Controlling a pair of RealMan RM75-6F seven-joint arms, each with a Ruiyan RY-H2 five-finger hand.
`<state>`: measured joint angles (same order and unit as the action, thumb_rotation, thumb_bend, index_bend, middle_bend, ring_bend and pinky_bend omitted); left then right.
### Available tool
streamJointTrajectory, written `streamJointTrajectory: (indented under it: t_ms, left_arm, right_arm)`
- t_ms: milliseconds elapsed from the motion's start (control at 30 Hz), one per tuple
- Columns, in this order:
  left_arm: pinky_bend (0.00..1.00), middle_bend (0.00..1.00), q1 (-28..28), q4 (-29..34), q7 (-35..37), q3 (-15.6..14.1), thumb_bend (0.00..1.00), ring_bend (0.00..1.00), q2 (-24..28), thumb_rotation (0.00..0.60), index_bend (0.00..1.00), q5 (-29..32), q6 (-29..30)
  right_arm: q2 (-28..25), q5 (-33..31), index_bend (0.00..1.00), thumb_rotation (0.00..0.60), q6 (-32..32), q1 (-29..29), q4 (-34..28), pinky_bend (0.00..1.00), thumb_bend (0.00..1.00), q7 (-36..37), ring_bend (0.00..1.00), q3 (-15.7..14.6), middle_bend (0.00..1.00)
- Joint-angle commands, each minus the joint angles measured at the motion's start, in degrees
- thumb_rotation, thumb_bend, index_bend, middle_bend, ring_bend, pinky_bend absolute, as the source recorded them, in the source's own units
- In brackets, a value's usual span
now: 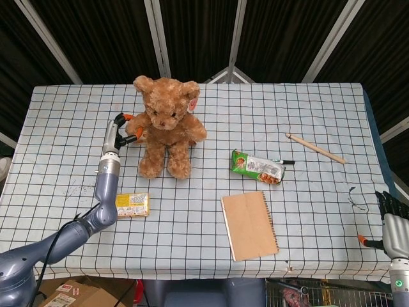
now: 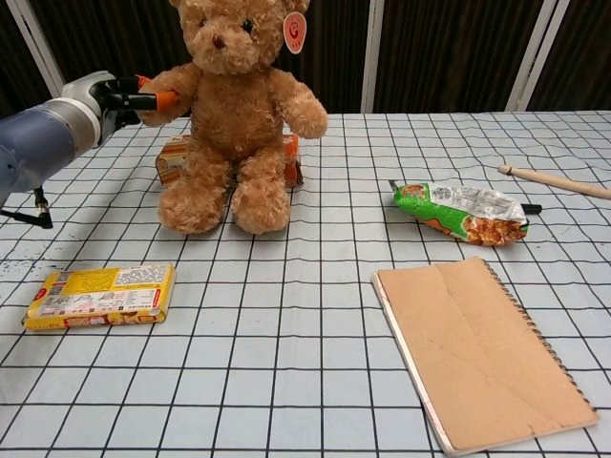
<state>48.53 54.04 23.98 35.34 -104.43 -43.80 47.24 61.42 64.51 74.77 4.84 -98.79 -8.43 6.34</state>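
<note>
Fingers (image 2: 153, 95) of the left hand (image 1: 119, 130) pinch the outstretched arm of the teddy bear (image 1: 166, 126), orange fingertips pressed into the plush. The bear sits upright on the far left part of the counter (image 1: 307, 109); its fur is curly and golden brown, with dark eyes, a dark nose and a round red tag at one ear. An orange packet (image 2: 175, 158) lies just behind it. A yellow packet (image 1: 132, 204) lies near and left, a green snack bag (image 1: 257, 166) and brown notebook (image 1: 249, 224) to the right, a wooden stick (image 1: 315, 148) far right. The right hand (image 1: 391, 217) hangs off the counter's near right edge, fingers spread, holding nothing.
</note>
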Motion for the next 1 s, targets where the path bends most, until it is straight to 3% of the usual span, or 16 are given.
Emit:
streamJointTrajectory:
  t_ms: [33, 500, 600, 800, 1000]
  left_arm:
    - [0.0, 0.34, -0.3, -1.2, -0.7, -0.4, 0.51, 0.0, -0.4, 0.6, 0.54, 1.0, -0.6]
    - [0.0, 0.34, 0.2, 0.6, -3.2, 0.0, 0.51, 0.0, 0.1, 0.6, 0.54, 0.5, 1.5]
    - [0.0, 0.33, -0.3, 0.5, -4.4, -1.1, 0.51, 0.0, -0.1, 0.6, 0.54, -0.4, 2.4]
    - [0.0, 0.33, -0.6, -0.1, -3.7, -0.5, 0.51, 0.0, -0.1, 0.6, 0.54, 0.9, 1.0]
    - [0.0, 0.33, -0.7, 2.6, -4.0, -0.5, 0.5, 0.0, 0.6, 0.6, 0.54, -1.0, 2.9]
  right_arm:
    - [0.0, 0.1, 0.0, 0.6, 0.1, 0.0, -0.1, 0.0, 0.13, 0.0, 0.0, 0.0, 0.0]
    - [0.0, 0.0, 0.0, 0.6, 0.0, 0.1, -0.2, 0.0, 0.13, 0.0, 0.0, -0.1, 0.0]
    - [-0.1, 0.0, 0.0, 0.6, 0.0, 0.0, -0.2, 0.0, 0.13, 0.2, 0.0, -0.1, 0.0]
    - [-0.1, 0.1, 0.0, 0.6, 0.0, 0.1, -0.3, 0.0, 0.13, 0.1, 0.0, -0.2, 0.0]
    - [-0.1, -0.1, 0.0, 0.6, -0.1, 0.2, -0.3, 0.0, 0.12, 0.0, 0.0, -0.2, 0.0]
